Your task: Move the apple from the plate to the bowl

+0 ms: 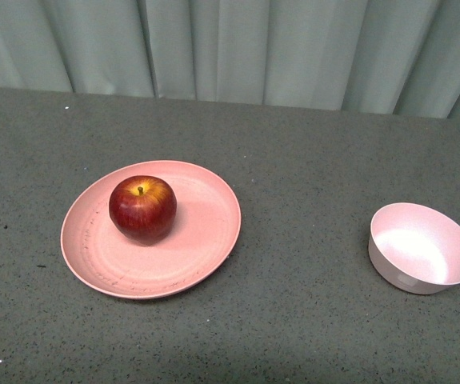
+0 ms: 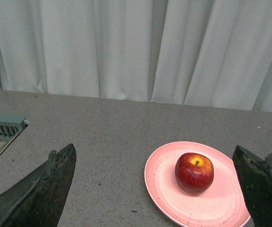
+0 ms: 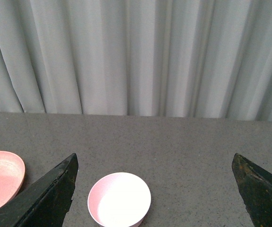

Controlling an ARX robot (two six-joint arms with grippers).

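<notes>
A glossy dark-red apple (image 1: 142,209) with a yellow patch at its stem rests on the wide salmon-pink plate (image 1: 202,240), left of centre on the grey table. The small pale-pink bowl (image 1: 422,247) stands empty at the right. Neither arm shows in the front view. In the left wrist view my left gripper (image 2: 154,163) is open, well short of the apple (image 2: 194,172) on the plate (image 2: 164,184), its dark fingertips (image 2: 55,182) wide apart. In the right wrist view my right gripper (image 3: 154,165) is open above and short of the bowl (image 3: 119,199); the plate's edge (image 3: 3,172) shows at one side.
A pale pleated curtain (image 1: 238,48) hangs behind the table's far edge. A grey-green slatted rack (image 2: 1,130) shows at the edge of the left wrist view. Bare grey tabletop (image 1: 302,264) lies between plate and bowl.
</notes>
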